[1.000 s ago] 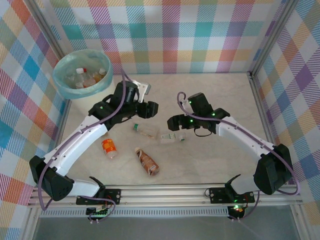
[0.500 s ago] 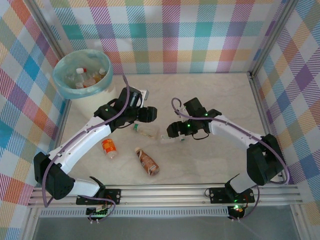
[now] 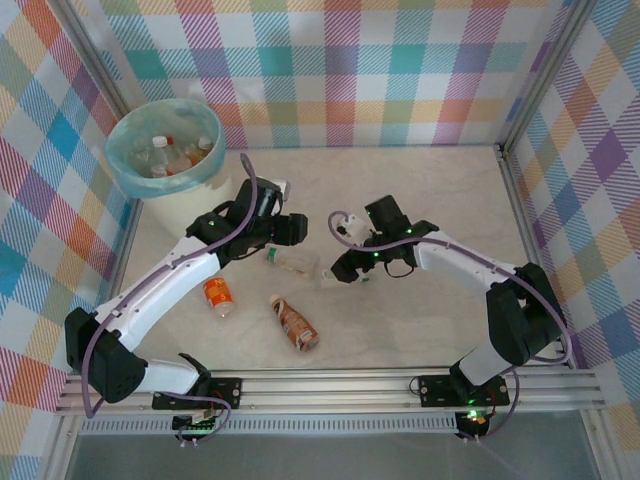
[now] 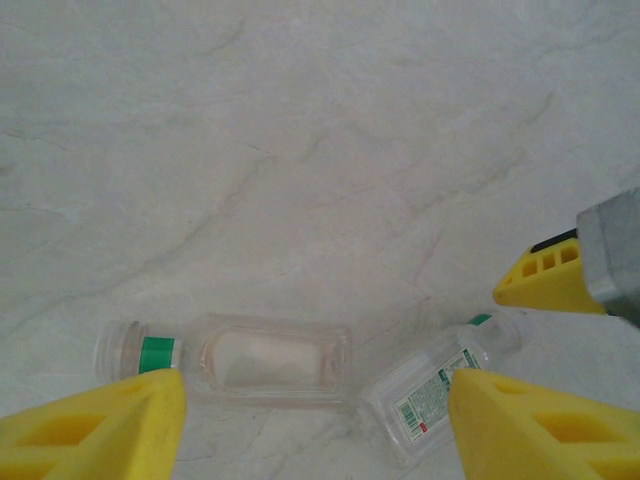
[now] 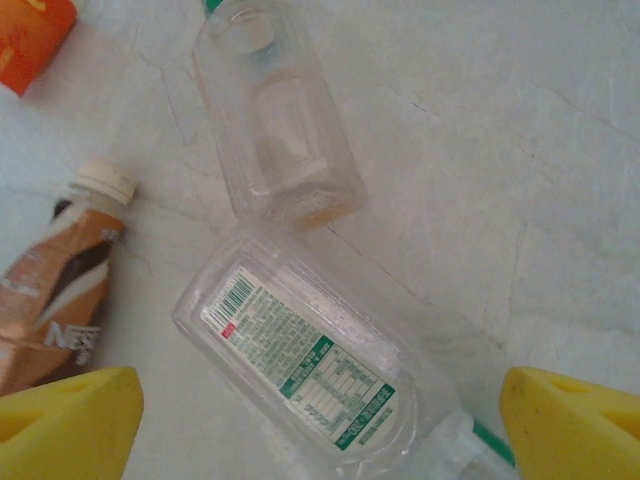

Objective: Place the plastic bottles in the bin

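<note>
Glossy clear plastic bottles (image 5: 275, 140) on a matt marbled tabletop (image 4: 300, 120) (printed labels (image 5: 310, 375)).

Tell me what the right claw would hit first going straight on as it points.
Most likely the clear labelled bottle, lying on its side squarely ahead of the open right claw; the gap to it is hard to judge.
</note>
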